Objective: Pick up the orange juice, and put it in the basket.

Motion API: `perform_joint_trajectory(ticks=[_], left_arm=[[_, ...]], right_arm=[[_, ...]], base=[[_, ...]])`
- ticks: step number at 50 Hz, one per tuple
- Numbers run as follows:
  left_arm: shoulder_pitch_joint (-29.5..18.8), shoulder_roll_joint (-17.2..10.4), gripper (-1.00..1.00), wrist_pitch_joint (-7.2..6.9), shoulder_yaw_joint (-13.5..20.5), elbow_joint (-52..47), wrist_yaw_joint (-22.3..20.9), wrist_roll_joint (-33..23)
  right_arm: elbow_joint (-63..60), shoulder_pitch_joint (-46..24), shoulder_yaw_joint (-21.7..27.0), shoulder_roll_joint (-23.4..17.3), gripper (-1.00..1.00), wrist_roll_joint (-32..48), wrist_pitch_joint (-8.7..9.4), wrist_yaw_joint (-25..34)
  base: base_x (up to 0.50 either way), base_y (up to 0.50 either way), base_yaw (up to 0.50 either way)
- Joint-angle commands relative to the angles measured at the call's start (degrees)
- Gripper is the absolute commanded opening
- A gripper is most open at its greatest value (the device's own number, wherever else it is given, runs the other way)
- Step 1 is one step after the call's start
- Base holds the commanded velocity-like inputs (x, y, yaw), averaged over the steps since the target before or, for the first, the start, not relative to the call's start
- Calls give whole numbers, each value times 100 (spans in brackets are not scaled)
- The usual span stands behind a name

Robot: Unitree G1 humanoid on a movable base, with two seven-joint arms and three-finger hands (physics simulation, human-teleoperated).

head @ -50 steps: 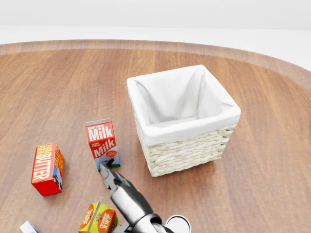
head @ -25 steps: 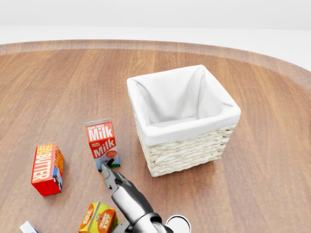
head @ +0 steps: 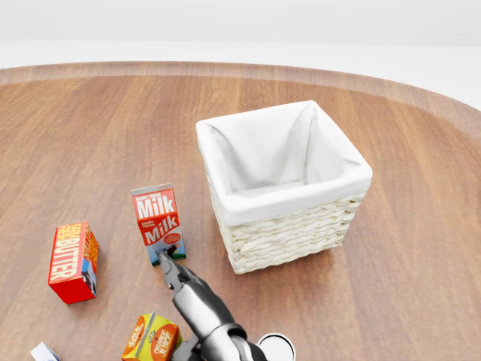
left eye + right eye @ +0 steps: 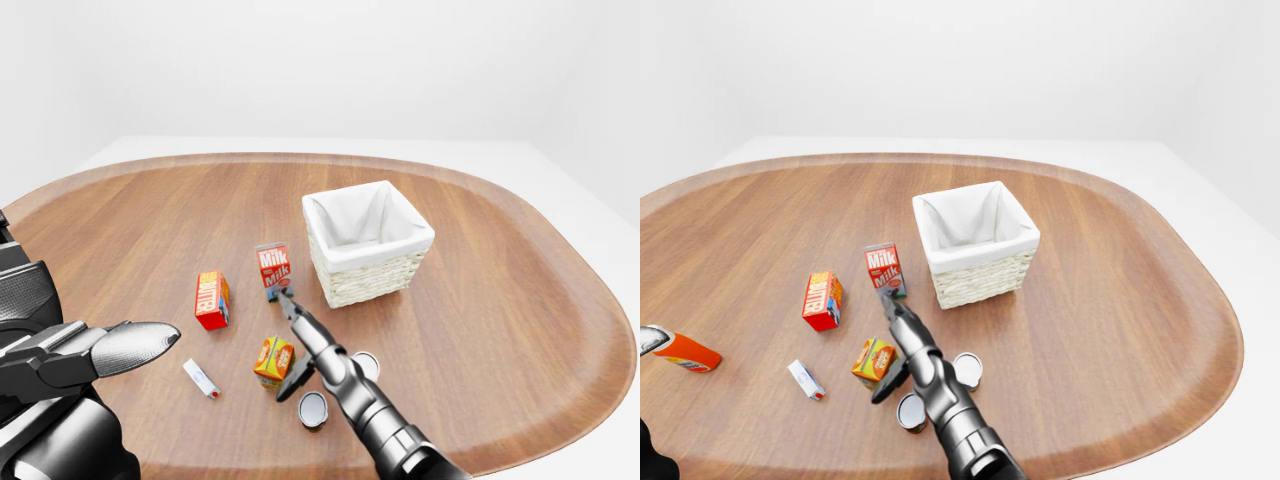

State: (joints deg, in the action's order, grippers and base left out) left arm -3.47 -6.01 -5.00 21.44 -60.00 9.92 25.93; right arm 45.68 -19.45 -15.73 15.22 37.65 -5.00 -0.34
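Left-eye view shows a rounded wooden worktop [image 4: 500,300] filling most of the frame, with a wicker basket [image 4: 368,245] lined in white cloth a little right of centre. Just left of the basket stands a red milk carton [image 4: 273,266], upright. Further left, a red butter box [image 4: 211,299] also stands upright, well apart from the milk. The orange juice [image 4: 274,361] carton sits lower in the frame, below the milk and to the right of the butter, resting on the worktop and tilted somewhat.

The robot's right hand [image 4: 292,335] reaches up from the bottom edge on a grey arm. Its fingers are spread: one long finger points up toward the base of the milk carton, while a dark finger [image 4: 294,380] angles down just beside the right side of the orange juice. The fingers stand about the carton without closing on it; whether the lower one touches it cannot be told.

Two round white-rimmed cans [image 4: 313,408] sit near the arm, one below the juice and one partly hidden to the arm's right. A small white tube [image 4: 201,378] with a red tip lies left of the juice.

The left hand [image 4: 100,350] fills the lower left corner, dark and grey; whether its fingers are spread cannot be told.

In the right-eye view, an orange bottle [image 4: 680,351] lies at the far left edge.
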Motion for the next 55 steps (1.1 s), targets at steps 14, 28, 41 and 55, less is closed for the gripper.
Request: perform_joint_trajectory(ticks=[14, 28, 41, 55], left_arm=[[0, 1, 100, 0, 0, 0, 1, -1], [0, -2, 100, 0, -1, 0, 0, 0], [0, 1, 100, 0, 0, 0, 2, 0], [0, 0, 100, 0, -1, 0, 1, -1]], right_arm=[[1539, -682, 271, 214, 100, 30, 0, -458], [2051, -893, 367, 280, -100, 152, 0, -657], [1946, -997, 422, 284, -100, 116, 0, -842], [2059, -1063, 450, 283, -100, 79, 0, -921]], base=[[0, 0, 0], [0, 0, 0], [0, 0, 0], [0, 0, 0]])
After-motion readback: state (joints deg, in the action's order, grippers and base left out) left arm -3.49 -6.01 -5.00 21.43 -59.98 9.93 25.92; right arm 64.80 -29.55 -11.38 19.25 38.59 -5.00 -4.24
